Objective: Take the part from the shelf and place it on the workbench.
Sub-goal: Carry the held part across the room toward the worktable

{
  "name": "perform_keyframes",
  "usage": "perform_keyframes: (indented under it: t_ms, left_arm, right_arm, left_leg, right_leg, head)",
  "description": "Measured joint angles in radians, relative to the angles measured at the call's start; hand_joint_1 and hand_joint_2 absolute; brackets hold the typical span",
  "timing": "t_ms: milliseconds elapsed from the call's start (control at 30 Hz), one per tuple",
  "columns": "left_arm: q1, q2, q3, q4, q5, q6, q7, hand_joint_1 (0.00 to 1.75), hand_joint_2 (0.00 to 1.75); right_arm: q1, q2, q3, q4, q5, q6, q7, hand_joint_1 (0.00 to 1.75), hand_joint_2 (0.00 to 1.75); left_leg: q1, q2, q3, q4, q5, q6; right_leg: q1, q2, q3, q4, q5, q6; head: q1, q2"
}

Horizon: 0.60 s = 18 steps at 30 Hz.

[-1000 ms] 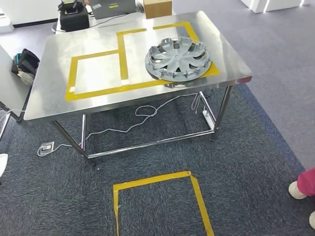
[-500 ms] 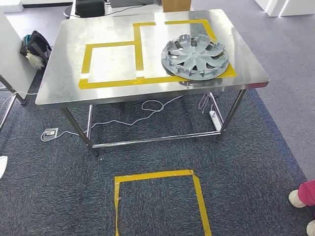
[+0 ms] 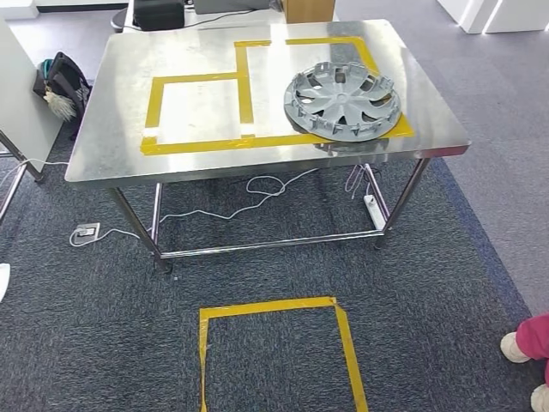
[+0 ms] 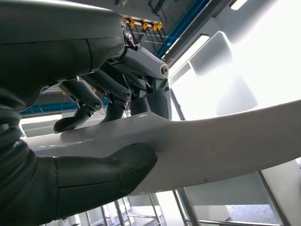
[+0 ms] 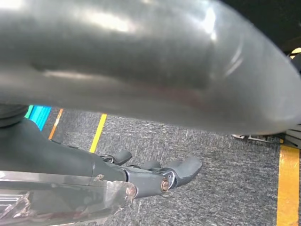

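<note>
A: What's cut off?
B: The box (image 3: 308,9) past the counter's (image 3: 104,146) far edge, and a person's shoes (image 3: 526,360)
A: The right hand (image 5: 156,176)?
B: A blurred grey part (image 5: 149,61) hides its grip

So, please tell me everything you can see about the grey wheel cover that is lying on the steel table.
The wheel cover is a round grey disc, plastic by its look, with curved spokes, openings between them and a small raised hub. Clips stand up around its rim, so its inner side seems to face up. It lies flat on the right part of the steel table, overlapping the yellow tape. No hand touches it.
</note>
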<state>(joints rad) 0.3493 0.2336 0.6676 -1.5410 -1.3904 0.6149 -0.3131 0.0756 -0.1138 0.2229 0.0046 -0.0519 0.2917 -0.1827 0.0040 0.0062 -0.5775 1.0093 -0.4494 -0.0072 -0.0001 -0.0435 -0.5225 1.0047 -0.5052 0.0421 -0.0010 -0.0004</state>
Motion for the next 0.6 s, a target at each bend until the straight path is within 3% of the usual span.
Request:
perform_keyframes:
  t_ms: [333, 600]
  left_arm:
    - [0.001, 0.036, -0.094, 0.025, 0.038, -0.003, 0.04, 1.75, 1.75]
    - [0.036, 0.107, -0.175, 0.028, 0.059, -0.019, 0.085, 1.75, 1.75]
  right_arm:
    - [-0.001, -0.002, 0.006, 0.0, 0.002, 0.002, 0.0, 0.0, 0.0]
    - [0.0, -0.005, 0.007, 0.0, 0.003, 0.005, -0.002, 0.0, 0.0]
  left_leg:
    - [0.001, 0.0, 0.0, 0.0, 0.001, 0.001]
    - [0.001, 0.0, 0.0, 0.0, 0.001, 0.001]
  right_leg:
    - [0.001, 0.0, 0.0, 0.001, 0.0, 0.0]
    - [0.001, 0.0, 0.0, 0.001, 0.0, 0.0]
  head:
    - [0.0, 0.0]
    - [0.0, 0.0]
